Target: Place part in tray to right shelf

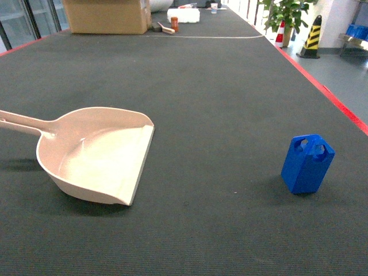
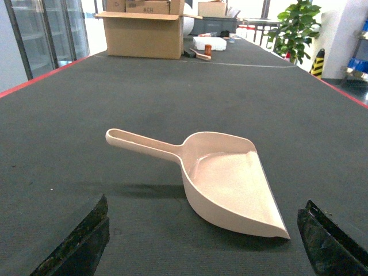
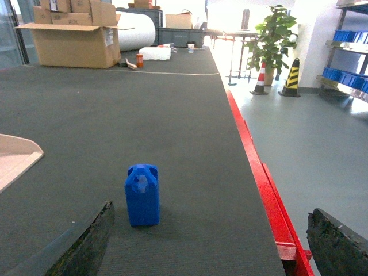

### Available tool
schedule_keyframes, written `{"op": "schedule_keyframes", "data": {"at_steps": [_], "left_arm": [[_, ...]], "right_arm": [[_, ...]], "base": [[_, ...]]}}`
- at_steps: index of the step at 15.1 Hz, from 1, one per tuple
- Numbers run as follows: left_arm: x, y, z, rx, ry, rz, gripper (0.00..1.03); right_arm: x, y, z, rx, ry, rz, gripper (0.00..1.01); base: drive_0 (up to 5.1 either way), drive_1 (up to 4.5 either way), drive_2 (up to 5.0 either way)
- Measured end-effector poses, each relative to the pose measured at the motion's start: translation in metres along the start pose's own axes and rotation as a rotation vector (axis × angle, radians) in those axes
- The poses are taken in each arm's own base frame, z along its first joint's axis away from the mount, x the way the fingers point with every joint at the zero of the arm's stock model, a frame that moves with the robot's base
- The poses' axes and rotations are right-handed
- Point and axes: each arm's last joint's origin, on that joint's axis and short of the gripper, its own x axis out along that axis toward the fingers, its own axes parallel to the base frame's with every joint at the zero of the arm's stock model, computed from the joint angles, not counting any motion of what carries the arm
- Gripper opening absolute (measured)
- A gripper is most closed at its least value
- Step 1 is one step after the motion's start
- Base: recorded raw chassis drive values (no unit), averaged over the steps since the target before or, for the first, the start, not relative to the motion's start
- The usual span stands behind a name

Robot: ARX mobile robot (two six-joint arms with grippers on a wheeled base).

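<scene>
Left gripper (image 2: 195,244) is sitting spread wide, fingertips cut off at frame bottom, w/ tray (image 2: 227,184) lying between on the dark mat (image 1: 218,86). Right gripper (image 3: 213,241) is gaping too, tips only partly showing; part (image 3: 142,195) is standing upright just ahead, untouched.

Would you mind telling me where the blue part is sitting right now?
The blue part stands upright on the dark mat at the right of the head view, well apart from the beige tray on the left, and short of the mat's red edge.
</scene>
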Motion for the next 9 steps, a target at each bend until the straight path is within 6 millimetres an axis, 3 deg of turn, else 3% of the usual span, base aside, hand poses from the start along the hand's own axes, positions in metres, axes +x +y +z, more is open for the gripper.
{"op": "schedule_keyframes", "data": {"at_steps": [9], "left_arm": [[0.0000,0.0000,0.0000,0.000,0.000,0.000,0.98]], "right_arm": [[0.0000,0.0000,0.0000,0.000,0.000,0.000,0.98]], "base": [[0.0,0.00,0.0]]}}
